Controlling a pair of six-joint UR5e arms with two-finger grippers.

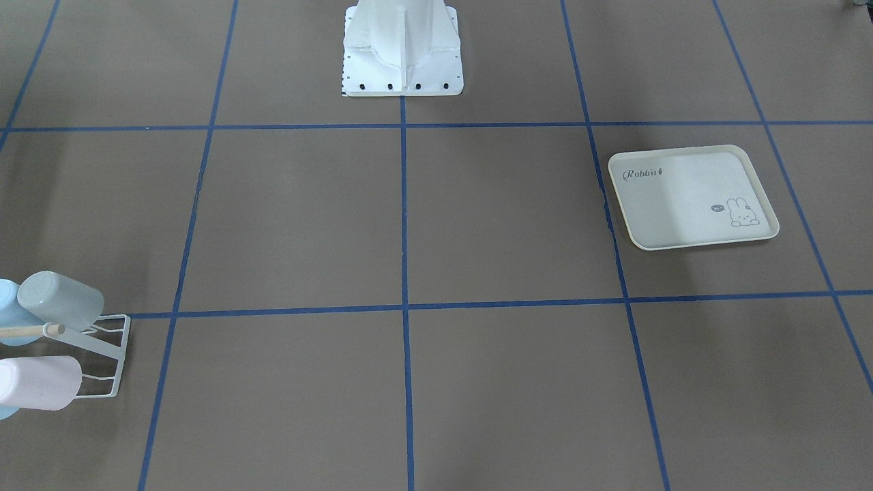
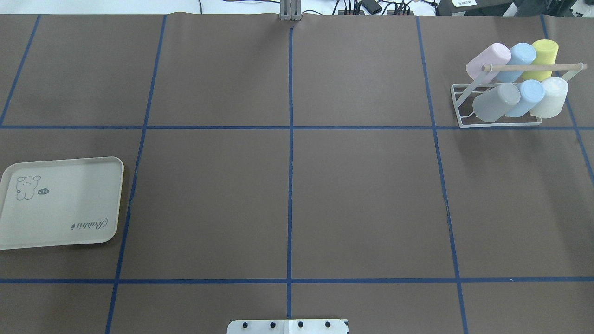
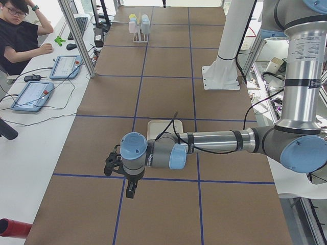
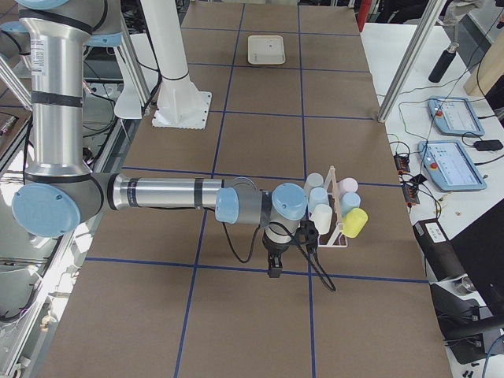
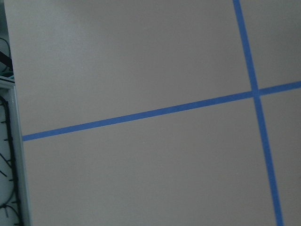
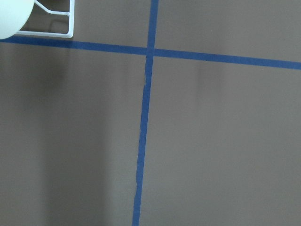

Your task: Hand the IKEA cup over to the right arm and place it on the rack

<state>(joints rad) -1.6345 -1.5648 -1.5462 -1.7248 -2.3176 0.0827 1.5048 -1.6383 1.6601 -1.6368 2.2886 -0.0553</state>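
Overhead exterior view: one white wire rack [image 2: 464, 121] carries six cups [image 2: 495, 103], handleless tumblers tilted on its prongs in two rows of three. Pink, blue and yellow sit beyond its wooden rod [image 2: 533, 67], grey, blue and white before it. One cream tray [image 2: 60, 204] lies well apart from the rack. The right tool [image 4: 274, 266] hangs near the rack, the left tool [image 3: 130, 191] well apart; whether either is wide or narrow I cannot tell

Overhead and front views face each other, sharing rack [image 2: 501, 124] and tray [image 2: 69, 204]; side views look along the table [image 3: 163, 76]
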